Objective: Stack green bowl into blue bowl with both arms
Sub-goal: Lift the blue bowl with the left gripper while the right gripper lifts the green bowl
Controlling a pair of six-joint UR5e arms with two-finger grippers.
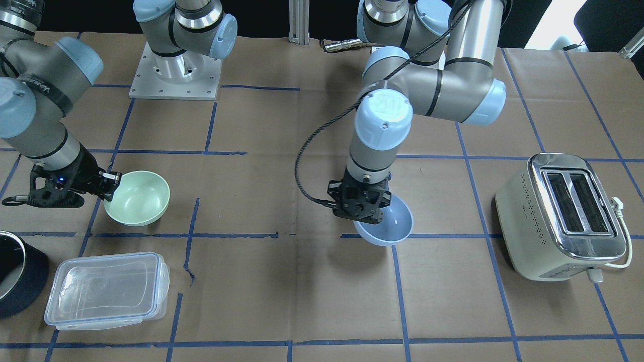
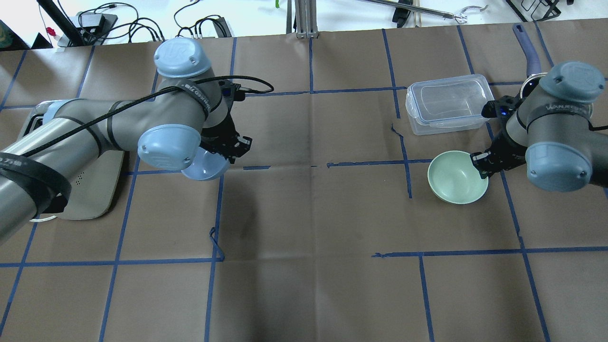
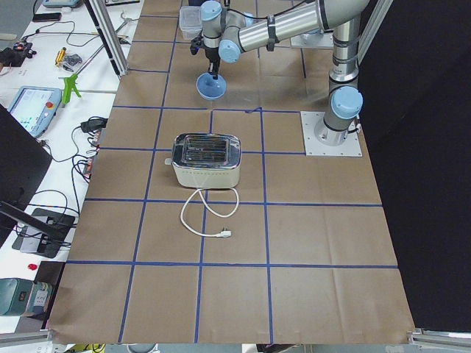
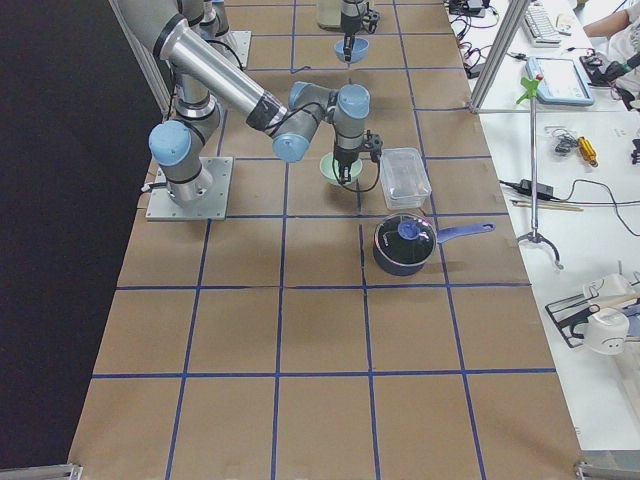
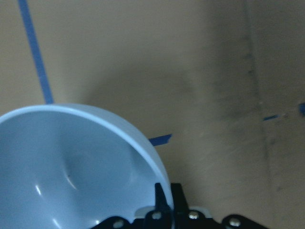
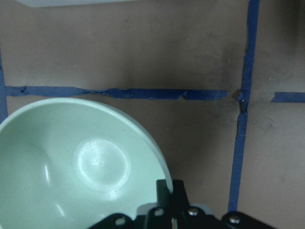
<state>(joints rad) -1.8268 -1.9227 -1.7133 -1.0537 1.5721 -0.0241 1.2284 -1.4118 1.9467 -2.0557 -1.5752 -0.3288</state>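
The blue bowl (image 1: 390,223) hangs tilted from my left gripper (image 1: 376,215), which is shut on its rim, just above the brown paper near the table's middle. The left wrist view shows the rim pinched between the fingertips (image 5: 164,198). The green bowl (image 1: 137,197) is also near the table's middle. My right gripper (image 1: 111,182) is shut on its rim, as the right wrist view shows (image 6: 171,193). I cannot tell whether the green bowl touches the paper. In the overhead view the blue bowl (image 2: 205,166) is at the left and the green bowl (image 2: 457,176) at the right, far apart.
A clear lidded container (image 1: 105,289) lies beside the green bowl. A dark saucepan (image 1: 15,271) stands near the green bowl. A cream toaster (image 1: 563,213) with its cord stands beyond the blue bowl. Bare paper lies between the bowls.
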